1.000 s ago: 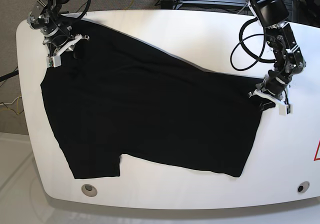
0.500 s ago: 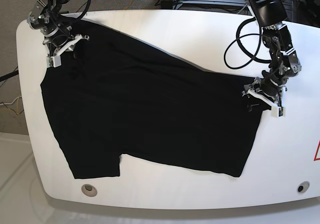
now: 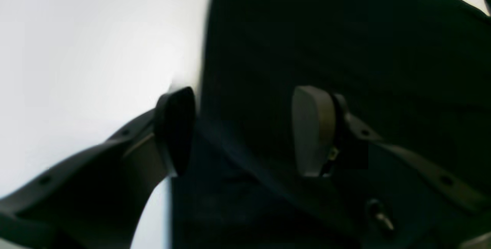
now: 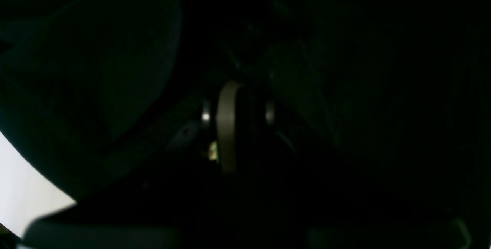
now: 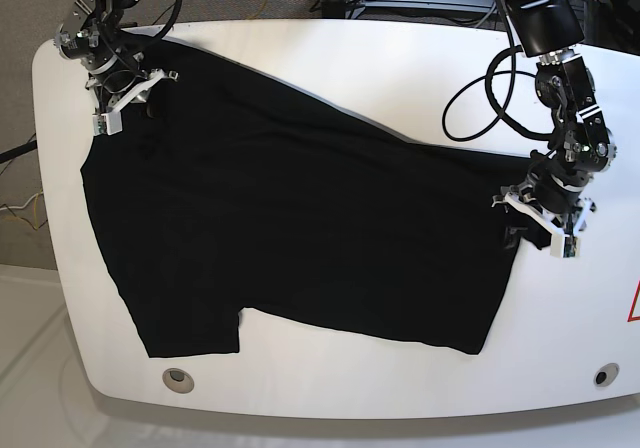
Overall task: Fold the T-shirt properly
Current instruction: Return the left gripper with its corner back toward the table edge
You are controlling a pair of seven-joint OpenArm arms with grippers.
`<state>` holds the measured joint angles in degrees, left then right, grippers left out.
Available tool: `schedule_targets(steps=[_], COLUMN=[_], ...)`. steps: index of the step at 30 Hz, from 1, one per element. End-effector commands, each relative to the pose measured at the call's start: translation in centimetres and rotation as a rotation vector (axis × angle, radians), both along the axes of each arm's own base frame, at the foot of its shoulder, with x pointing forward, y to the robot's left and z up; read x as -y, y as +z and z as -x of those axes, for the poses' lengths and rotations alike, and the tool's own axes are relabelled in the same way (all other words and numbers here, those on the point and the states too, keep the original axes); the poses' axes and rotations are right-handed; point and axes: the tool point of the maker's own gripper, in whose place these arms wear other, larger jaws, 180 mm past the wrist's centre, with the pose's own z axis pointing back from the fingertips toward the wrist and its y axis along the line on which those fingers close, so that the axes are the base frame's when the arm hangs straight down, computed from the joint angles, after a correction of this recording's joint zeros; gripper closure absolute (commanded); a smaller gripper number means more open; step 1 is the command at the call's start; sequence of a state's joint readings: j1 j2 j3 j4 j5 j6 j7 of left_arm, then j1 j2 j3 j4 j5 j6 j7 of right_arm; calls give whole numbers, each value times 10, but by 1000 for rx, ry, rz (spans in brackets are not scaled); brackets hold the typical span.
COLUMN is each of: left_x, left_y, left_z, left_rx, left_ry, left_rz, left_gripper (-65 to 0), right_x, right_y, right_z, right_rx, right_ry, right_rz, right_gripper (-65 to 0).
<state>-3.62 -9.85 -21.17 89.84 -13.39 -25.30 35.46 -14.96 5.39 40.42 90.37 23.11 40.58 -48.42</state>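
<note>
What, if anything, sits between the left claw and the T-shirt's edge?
Nothing visible. The left claw is open right at the T-shirt edge, one finger over the white table, the other over black cloth.

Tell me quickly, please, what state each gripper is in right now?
Left gripper: open, straddling the edge of the T-shirt, not clamped on it.
Right gripper: shut on the T-shirt.

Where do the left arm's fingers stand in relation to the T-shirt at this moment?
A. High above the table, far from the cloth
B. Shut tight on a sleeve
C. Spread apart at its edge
C: in the left wrist view the two fingers stand wide apart, one over the white table, the other over the black T-shirt.
</note>
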Motion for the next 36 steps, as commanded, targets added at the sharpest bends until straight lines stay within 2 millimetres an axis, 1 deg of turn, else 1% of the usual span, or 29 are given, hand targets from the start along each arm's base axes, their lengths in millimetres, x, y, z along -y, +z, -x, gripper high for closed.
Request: schedule_targets(steps=[1, 5, 7, 13, 19, 22, 24, 25, 28, 30, 33, 36], left_x=[-1, -2, -2, 0, 1, -6, -10, -18, -31, -36, -35, -30], left_y=[25, 35, 35, 26, 6, -8, -13, -15, -14, -14, -13, -13], left_z=[-3, 0, 2, 20, 45, 62, 68, 73, 78, 82, 84, 87], left_rx=[69, 86, 87, 60, 0, -42, -52, -58, -55, -54, -52, -48], left_ry=[-11, -11, -12, -20, -26, -1, 32, 62, 108, 107, 67, 36], left_rz=[-60, -121, -133, -142, -148, -141, -121, -116, -107, -111, -120, -112], left_gripper=[-385, -385, -385, -385, -385, -385, -385, -385, -385, -385, -385, -387], right_x=[7, 7, 7, 7, 7, 7, 7, 7, 7, 7, 6, 6], right_y=[-13, -13, -13, -13, -13, -13, -13, -14, -14, -14, -14, -14], right_z=[19, 18, 18, 18, 18, 19, 20, 20, 21, 21, 21, 21], right_rx=[-113, -112, -112, -112, -112, -113, -115, -116, -118, -118, -118, -118], right_ry=[18, 18, 18, 18, 18, 18, 18, 18, 18, 18, 17, 17], right_rz=[50, 49, 49, 49, 49, 49, 49, 49, 49, 49, 46, 46], right_gripper=[-87, -87, -87, -87, -87, -87, -87, -87, -87, -87, -87, -87])
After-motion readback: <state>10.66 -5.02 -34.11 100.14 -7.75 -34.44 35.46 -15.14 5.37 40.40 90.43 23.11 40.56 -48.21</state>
